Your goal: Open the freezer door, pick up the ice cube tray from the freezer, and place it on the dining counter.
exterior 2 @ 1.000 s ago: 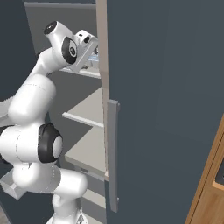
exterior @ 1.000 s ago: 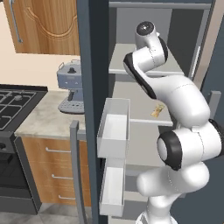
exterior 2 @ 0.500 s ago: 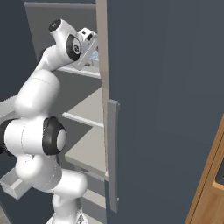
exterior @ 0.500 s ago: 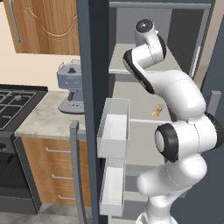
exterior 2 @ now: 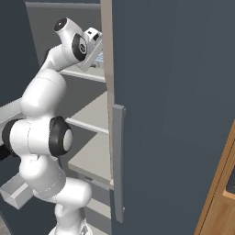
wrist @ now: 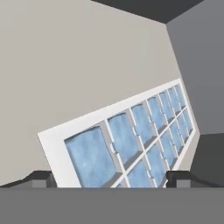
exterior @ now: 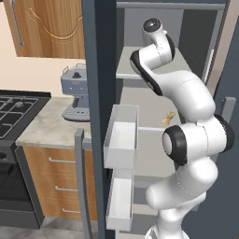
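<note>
While reaching: gripper [wrist: 109,178] spread wide, straddling ice cube tray [wrist: 131,140].
Risk: tray skids on freezer shelf [wrist: 78,65] if fingertips clip its rim.

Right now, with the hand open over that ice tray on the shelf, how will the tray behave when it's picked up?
The ice tray looks stiff: straight white rim, crisp grid. Its cells look filled with blue ice, so it's probably heavy for its size. It lies flat on the smooth shelf, so it may slide if the hand nudges it first.

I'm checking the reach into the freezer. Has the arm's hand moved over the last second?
Yes, slightly. In the right base view the gripper has edged further in toward the freezer's upper shelf and the ice cube tray, jaws open.
</note>
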Controlling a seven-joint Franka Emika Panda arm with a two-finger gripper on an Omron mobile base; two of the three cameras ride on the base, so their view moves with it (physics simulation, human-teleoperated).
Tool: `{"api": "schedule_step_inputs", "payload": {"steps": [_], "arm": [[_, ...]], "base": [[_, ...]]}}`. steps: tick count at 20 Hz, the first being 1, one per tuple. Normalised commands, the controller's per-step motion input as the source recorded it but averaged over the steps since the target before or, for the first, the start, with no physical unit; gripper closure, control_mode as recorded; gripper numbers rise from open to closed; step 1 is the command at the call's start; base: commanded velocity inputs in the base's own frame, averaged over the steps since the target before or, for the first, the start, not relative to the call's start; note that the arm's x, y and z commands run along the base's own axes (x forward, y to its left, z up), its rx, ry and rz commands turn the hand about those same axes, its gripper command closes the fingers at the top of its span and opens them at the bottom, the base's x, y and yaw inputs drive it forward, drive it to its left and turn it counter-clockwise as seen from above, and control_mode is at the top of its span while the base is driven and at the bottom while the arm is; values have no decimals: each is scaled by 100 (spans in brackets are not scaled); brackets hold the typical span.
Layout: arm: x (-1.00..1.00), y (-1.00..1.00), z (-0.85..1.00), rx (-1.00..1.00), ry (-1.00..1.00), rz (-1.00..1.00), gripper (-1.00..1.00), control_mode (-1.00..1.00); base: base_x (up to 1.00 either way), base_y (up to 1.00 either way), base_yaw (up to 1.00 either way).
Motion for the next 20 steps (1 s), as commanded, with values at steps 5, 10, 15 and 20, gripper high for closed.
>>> {"api": "schedule_step_inputs", "payload": {"steps": [5,10,15,20], "arm": [[0,0,0,0,0,0,-100,-100],[0,0,0,0,0,0,-100,-100],[0,0,0,0,0,0,100,-100],[0,0,0,0,0,0,100,-100]], "base": [[0,0,0],[0,0,0],[0,0,0],[0,0,0]]}}
